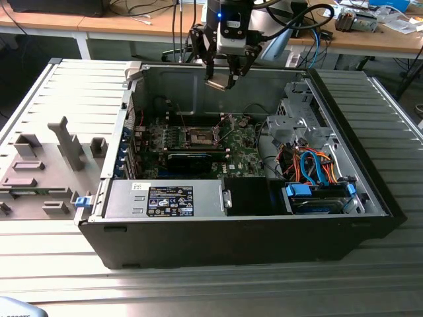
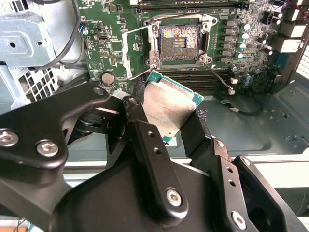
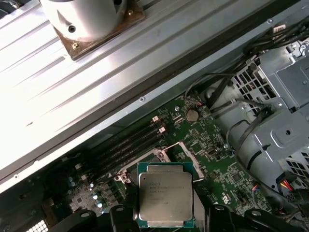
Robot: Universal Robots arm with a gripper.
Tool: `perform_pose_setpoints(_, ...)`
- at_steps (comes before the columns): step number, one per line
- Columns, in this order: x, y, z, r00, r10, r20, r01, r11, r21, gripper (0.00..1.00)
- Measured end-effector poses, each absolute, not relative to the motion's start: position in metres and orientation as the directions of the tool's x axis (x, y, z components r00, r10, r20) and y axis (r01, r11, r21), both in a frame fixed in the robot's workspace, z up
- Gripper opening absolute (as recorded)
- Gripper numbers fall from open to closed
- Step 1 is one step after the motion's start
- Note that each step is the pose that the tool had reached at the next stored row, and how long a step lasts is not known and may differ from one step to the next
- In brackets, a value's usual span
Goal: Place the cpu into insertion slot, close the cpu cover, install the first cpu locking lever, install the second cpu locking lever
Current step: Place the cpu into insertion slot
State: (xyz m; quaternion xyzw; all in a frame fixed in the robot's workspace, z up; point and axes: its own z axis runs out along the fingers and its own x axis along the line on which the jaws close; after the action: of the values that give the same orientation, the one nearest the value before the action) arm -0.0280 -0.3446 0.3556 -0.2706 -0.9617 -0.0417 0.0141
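The cpu (image 1: pixel 215 84), a small square chip with a silvery top and green edge, hangs above the open computer case with my gripper (image 1: pixel 219 80) shut on it. In the second wrist view the black fingers (image 2: pixel 136 117) clamp the cpu (image 2: pixel 166 104) by two opposite edges, tilted. The insertion slot (image 2: pixel 179 43) lies below it on the green board, dark-centred and uncovered. The cpu cover (image 2: pixel 128 54) stands swung open beside the slot. In the first wrist view the cpu (image 3: pixel 164 193) partly hides the insertion slot (image 3: pixel 175 151). The insertion slot (image 1: pixel 200 137) is well below the gripper.
A black graphics card (image 1: pixel 192 160) lies just in front of the slot. A grey power supply (image 1: pixel 168 198) fills the front of the case. A metal drive cage (image 1: pixel 297 119) and orange and blue cables (image 1: pixel 314 165) occupy the exterior view's right. Grey fixtures (image 1: pixel 46 165) stand outside.
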Motion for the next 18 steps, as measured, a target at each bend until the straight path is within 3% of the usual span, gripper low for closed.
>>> perform_pose_setpoints(18,-0.028,-0.3446,0.3556,-0.837,0.545,0.05,0.547,0.834,0.072,0.55)
